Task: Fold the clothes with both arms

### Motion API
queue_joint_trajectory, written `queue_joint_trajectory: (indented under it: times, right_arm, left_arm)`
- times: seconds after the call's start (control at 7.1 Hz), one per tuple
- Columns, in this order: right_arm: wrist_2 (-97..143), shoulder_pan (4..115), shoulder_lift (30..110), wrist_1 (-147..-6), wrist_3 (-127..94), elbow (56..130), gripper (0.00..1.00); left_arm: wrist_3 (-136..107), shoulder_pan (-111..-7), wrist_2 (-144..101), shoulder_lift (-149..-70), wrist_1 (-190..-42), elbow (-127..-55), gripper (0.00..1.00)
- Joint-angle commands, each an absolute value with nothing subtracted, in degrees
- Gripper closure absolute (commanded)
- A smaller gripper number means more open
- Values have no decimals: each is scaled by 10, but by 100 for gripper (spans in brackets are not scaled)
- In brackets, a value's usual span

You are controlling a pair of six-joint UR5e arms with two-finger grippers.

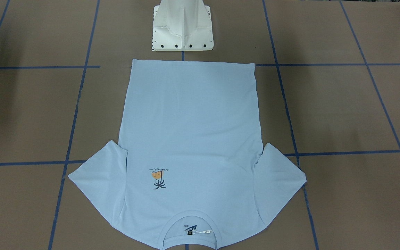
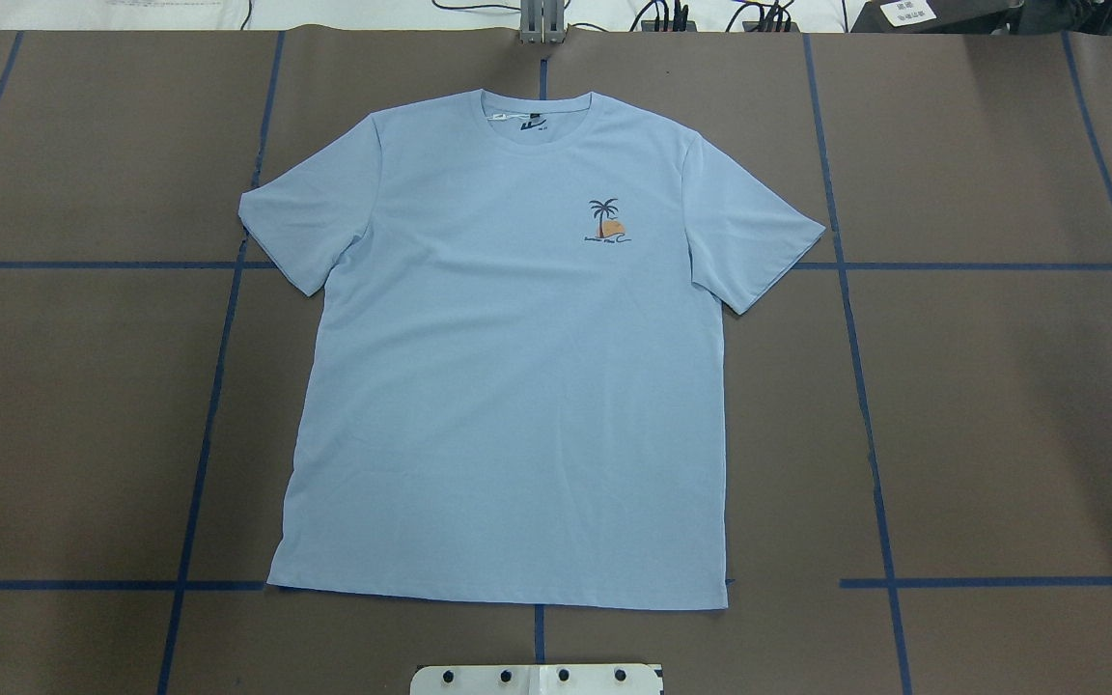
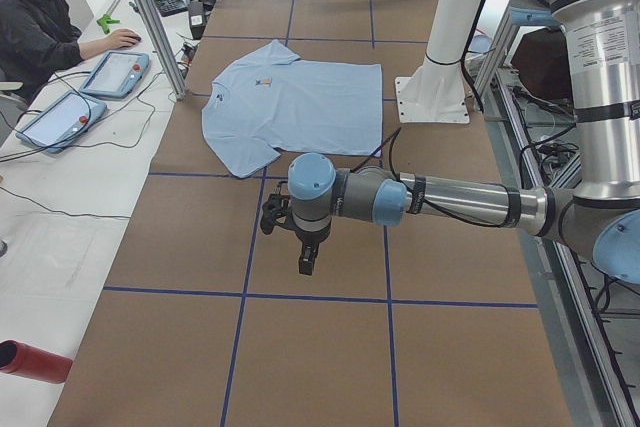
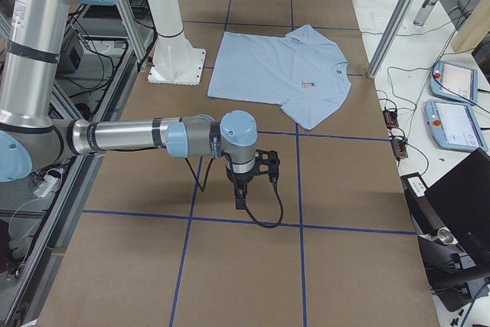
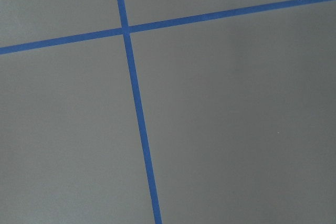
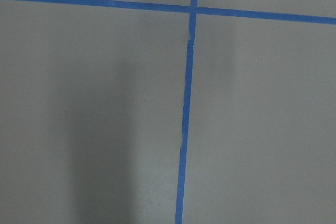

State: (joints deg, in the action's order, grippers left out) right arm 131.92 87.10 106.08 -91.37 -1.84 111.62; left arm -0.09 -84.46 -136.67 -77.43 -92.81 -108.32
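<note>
Front-facing view: one pale blue T-shirt (image 1: 189, 139) lies flat and face up in the centre of the frame. Its collar is at the bottom edge and its hem is near the top, just below one white pedestal (image 1: 182, 26). One small palm-tree print (image 1: 159, 177) sits lower left of centre. The brown table (image 1: 342, 111) is marked into squares by blue tape lines (image 1: 75, 114).

Overhead view: the same shirt fills the middle, collar at the top, its two sleeves spread out to either side.

Left-side view: one left arm (image 3: 450, 197) reaches in from the right across the middle of the frame. The left tool (image 3: 306, 265) points down over bare table, well apart from the shirt in the upper middle. I cannot tell how wide it stands. One person (image 3: 40, 27) sits upper left at a white bench with two flat consoles (image 3: 115, 74). One red cylinder (image 3: 35, 362) lies lower left.

Right-side view: one right arm (image 4: 130, 137) reaches in from the left. The right tool (image 4: 241, 203) points down over bare table below the shirt. Its opening cannot be told either.

Both wrist views: brown table with one crossing of blue tape each.
</note>
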Motion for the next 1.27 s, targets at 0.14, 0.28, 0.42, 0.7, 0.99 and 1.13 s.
queue_joint_trajectory:
  times: [0.14, 0.28, 0.42, 0.7, 0.99, 1.13]
  right_arm:
    - [1320, 869, 1058, -912, -19, 1122, 0]
    - [1326, 864, 1047, -912, -22, 1123, 0]
    - [1352, 860, 1014, -904, -25, 1122, 0]
    - [1367, 856, 972, -852, -29, 1110, 0]
    - [1362, 857, 907, -846, -53, 1066, 0]
    - [1364, 856, 894, -812, -67, 1058, 0]
  left_arm:
    - [-1, -845, -1366, -775, -929, -1106, 0]
    - [-1, -841, -1363, -776, -930, -1109, 0]
    - [2, -840, -1362, -785, -942, -1107, 0]
    - [-1, -841, -1364, -814, -1033, -1100, 0]
    - [-2, -842, -1355, -882, -1160, -1038, 0]
    - [-2, -843, -1354, -885, -1199, -1026, 0]
